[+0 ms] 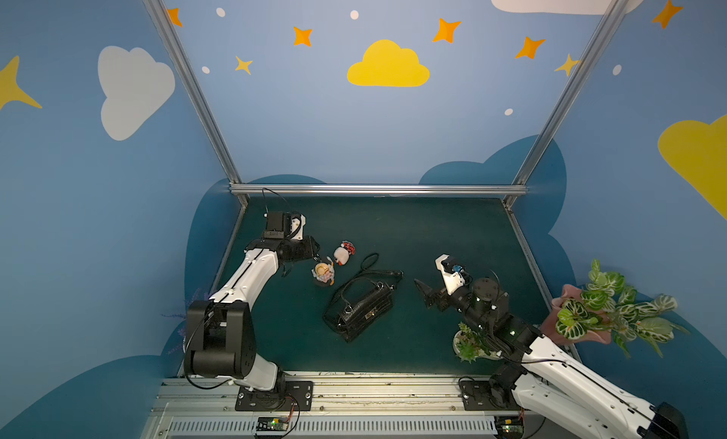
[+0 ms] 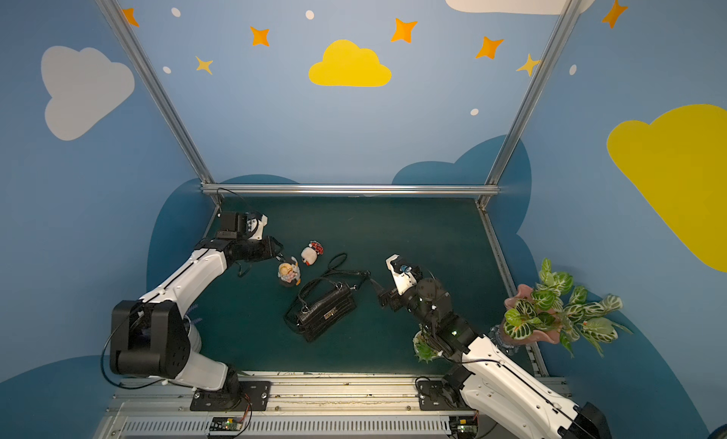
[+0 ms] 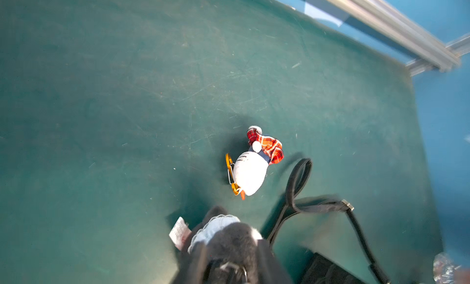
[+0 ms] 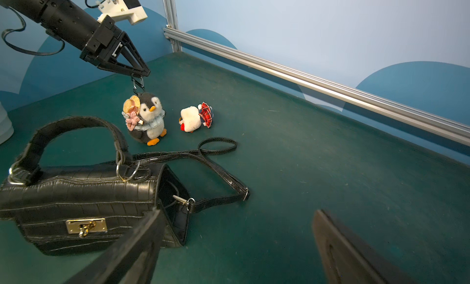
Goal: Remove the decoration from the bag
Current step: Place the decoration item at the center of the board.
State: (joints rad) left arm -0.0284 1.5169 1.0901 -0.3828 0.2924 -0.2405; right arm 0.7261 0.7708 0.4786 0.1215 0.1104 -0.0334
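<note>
Nearest the lens, my right gripper (image 4: 236, 216) stood spread wide and empty near the bag (image 4: 76, 193). The decoration (image 4: 148, 117) (a penguin hugging a doll) stood on the mat (image 4: 330, 155), its capped companion (image 4: 195, 117) lying beside it, both apart from the bag. My left gripper (image 4: 140, 73) straddled its clasp (image 4: 137, 83); pinching or loosed, I could not tell. Removal looked done; at most, letting go remained.

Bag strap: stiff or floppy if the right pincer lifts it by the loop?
Probably floppy: the strap lies limp, curled into a loop on the mat. Likely light and thin, so it may slip from a loose pinch. It is clipped to the bag, so pulling probably drags or tips it once slack runs out.
</note>
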